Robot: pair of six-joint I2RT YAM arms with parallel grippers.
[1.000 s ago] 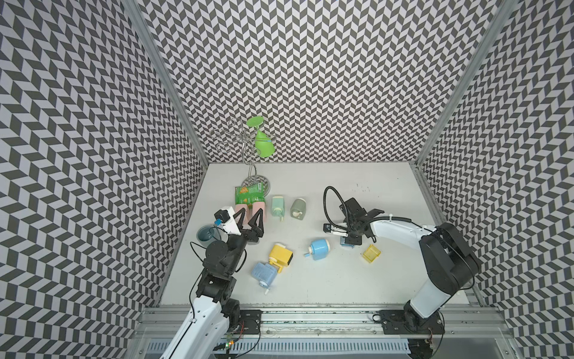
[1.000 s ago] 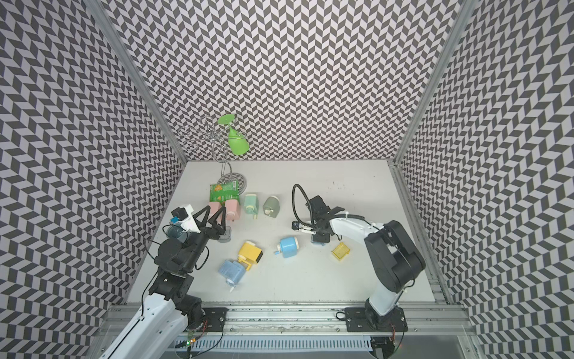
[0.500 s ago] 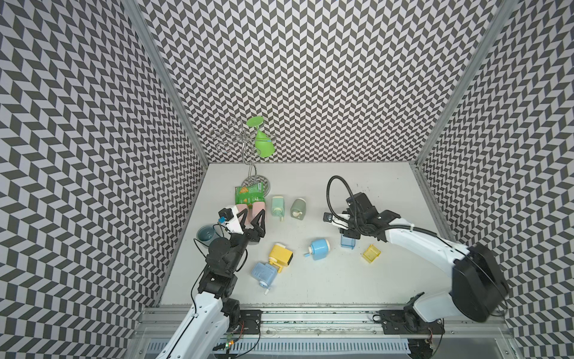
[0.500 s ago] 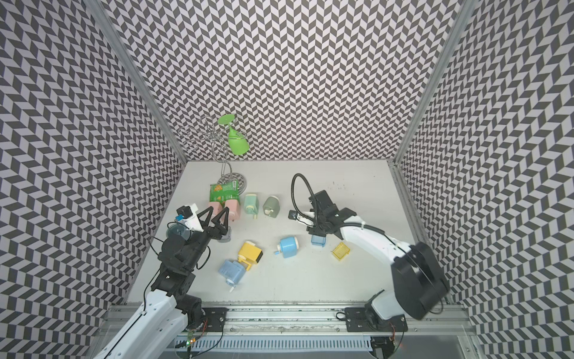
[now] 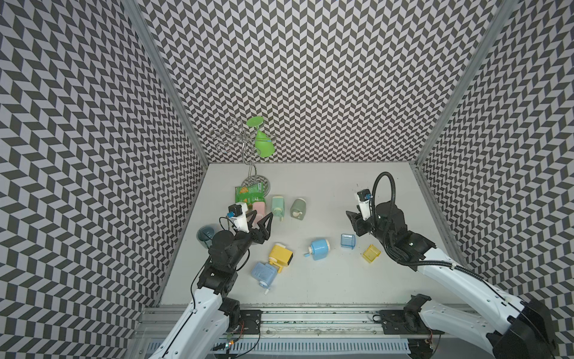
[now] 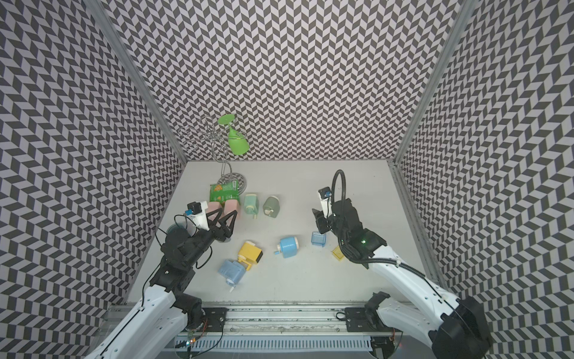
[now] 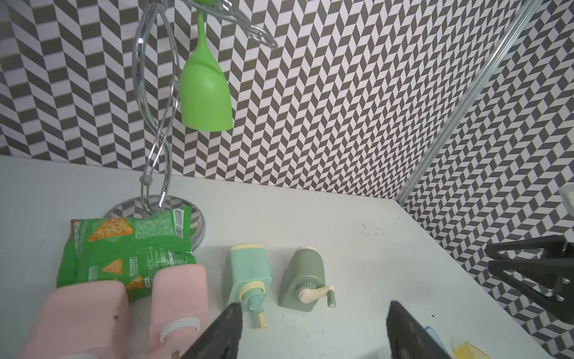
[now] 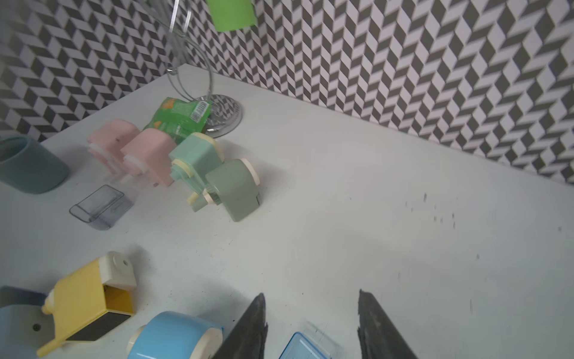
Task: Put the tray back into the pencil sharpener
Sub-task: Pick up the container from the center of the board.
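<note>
Presently, the right claw [image 8: 310, 295] is held partly spread and empty above the tabletop [image 5: 310, 192]; the left claw [image 5: 262, 214] is spread wide, also empty. In a top view, the blue tray [image 5: 348, 241] lies free at the right claw's 6 o'clock, with the blue pencil sharpener [image 5: 320, 248] at the tray's 9 o'clock. The tray should be gripped across its side walls, kept level, and aligned squarely with the sharpener before insertion.

Blue tray [image 5: 348, 241] on white table [image 5: 310, 192] between blue pencil sharpener [image 5: 320, 248] and yellow tray [image 5: 371, 254], right gripper [image 5: 354, 217] hovering close behind it, left gripper [image 5: 263, 214] spread wide.
</note>
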